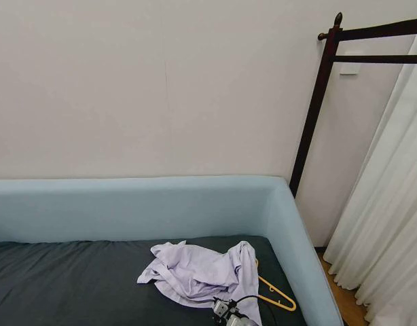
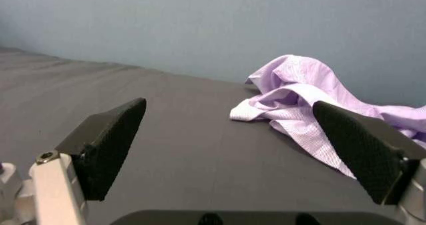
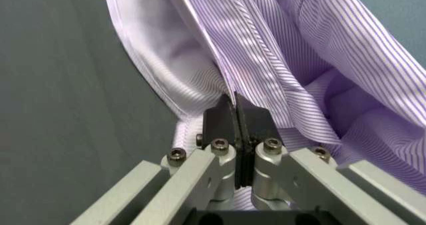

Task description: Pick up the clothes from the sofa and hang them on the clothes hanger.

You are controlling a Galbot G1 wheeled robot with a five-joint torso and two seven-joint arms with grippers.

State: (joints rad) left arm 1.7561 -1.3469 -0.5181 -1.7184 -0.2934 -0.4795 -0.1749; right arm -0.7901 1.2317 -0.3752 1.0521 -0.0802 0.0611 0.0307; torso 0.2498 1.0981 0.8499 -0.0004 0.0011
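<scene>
Your right gripper [image 3: 235, 108] has its jaws pressed together on a stitched edge of the lilac striped shirt [image 3: 293, 45], pinching the fabric right at the fingertips. In the head view you see that gripper [image 1: 226, 313] low at the front of the crumpled shirt [image 1: 195, 270]. The shirt lies in a heap on the dark grey seat cushion [image 1: 59, 285] of the pale blue sofa [image 1: 127, 204], towards its right-hand corner. A yellow hanger [image 1: 280, 297] pokes out from under the shirt on the right, resting on the cushion.

Your left gripper [image 2: 228, 105] hovers low over the bare cushion with its jaws wide apart and nothing between them. The shirt [image 2: 300, 98] sits a little beyond it, against the sofa back.

The dark wooden clothes rack [image 1: 316, 102] stands behind the sofa's right arm, against the wall, with a white curtain [image 1: 392, 204] just beside it.
</scene>
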